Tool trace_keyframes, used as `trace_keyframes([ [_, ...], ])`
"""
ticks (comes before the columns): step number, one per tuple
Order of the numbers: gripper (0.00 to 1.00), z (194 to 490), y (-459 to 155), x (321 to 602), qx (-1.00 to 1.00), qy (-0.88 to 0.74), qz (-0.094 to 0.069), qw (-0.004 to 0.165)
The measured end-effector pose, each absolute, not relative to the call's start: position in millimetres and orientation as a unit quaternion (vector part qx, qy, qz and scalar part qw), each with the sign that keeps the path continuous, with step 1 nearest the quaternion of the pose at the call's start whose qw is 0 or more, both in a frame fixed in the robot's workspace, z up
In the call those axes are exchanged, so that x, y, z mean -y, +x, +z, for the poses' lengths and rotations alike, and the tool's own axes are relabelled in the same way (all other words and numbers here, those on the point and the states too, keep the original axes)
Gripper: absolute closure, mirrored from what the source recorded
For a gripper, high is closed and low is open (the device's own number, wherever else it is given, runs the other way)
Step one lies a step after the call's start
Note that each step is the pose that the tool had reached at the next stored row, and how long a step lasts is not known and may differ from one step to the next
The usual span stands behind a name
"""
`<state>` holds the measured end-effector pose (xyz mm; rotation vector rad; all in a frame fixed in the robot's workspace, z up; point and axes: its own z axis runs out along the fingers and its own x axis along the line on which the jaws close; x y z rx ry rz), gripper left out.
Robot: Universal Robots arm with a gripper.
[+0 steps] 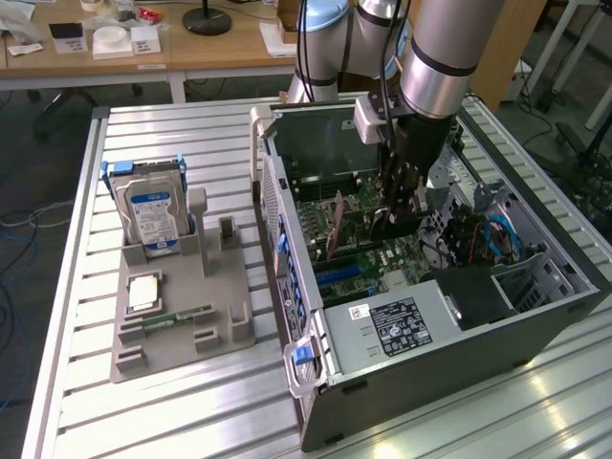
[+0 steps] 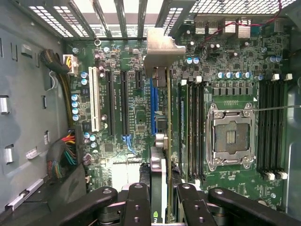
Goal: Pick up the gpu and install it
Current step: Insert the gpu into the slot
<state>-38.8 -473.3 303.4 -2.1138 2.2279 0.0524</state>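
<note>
Inside the open computer case, my gripper reaches down over the motherboard. In the wrist view the gpu stands on edge, thin and upright. Its metal end bracket sits by the case's slotted rear wall. The card runs along a blue expansion slot; whether it is seated there I cannot tell. My gripper is shut on the card's near end, a black finger on each side. The gpu's brownish board shows beside the gripper in the exterior view.
A CPU socket and memory slots lie beside the card. Cable bundles hang near the case wall. Outside the case, a grey holder carries a silver hard drive and a green memory stick.
</note>
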Motion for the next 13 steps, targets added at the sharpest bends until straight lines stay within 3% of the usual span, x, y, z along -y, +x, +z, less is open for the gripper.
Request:
trace_keyframes([
  [13, 0.73, 302.4, -40.4, 474.5, -0.724, -0.688, 0.017, 0.035],
])
